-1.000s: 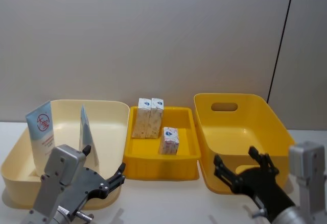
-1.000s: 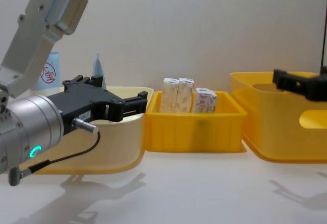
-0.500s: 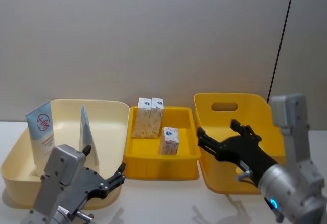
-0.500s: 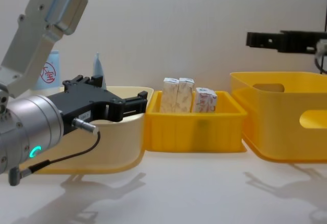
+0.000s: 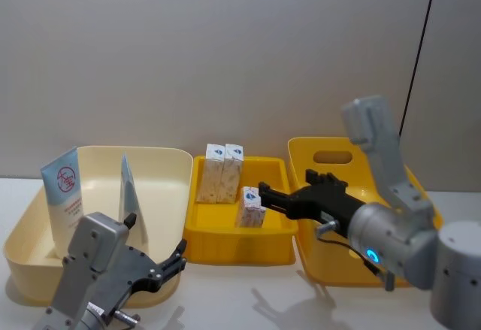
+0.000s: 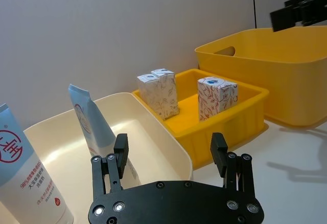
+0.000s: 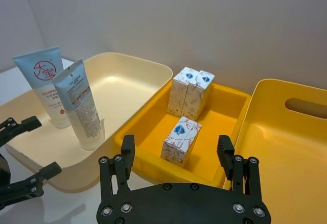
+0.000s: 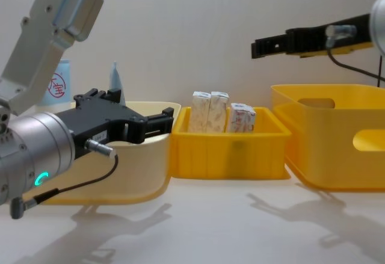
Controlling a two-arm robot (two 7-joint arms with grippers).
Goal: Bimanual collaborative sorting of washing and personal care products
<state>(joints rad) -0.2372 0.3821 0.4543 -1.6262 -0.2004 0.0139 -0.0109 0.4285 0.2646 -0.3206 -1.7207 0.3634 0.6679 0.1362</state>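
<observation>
Single cream carton (image 7: 181,141): printed card box with a leafy pattern and a blue mark on top. It stands upright, long axis vertical, near the front right corner of the small yellow tray (image 5: 237,249). It stands apart from the pair of cartons (image 7: 190,94), which are of the same print and press side by side, upright, at the tray's back left corner.

Right gripper (image 7: 176,150): black fingers spread wide, nothing held. In the chest view it hangs well above the tray's rim. In the head view it reaches over the tray's right edge from the side of the large yellow bin (image 5: 376,161). In its wrist view I see the single carton framed between the two fingers, lower down and not touched.

Tubes: soft pale blue-and-white plastic, cap down, flat crimped end up. One red-logo tube (image 7: 48,83) leans at the left wall of the cream bin (image 5: 165,172). The other tube (image 7: 79,104) stands just beside it, nearer the bin's middle, slightly tilted.

Left gripper (image 6: 169,150): fingers apart and empty, low at the cream bin's front edge, pointing across it toward the tray.

All three bins are smooth moulded plastic, set in a row on the white table (image 5: 240,292)
</observation>
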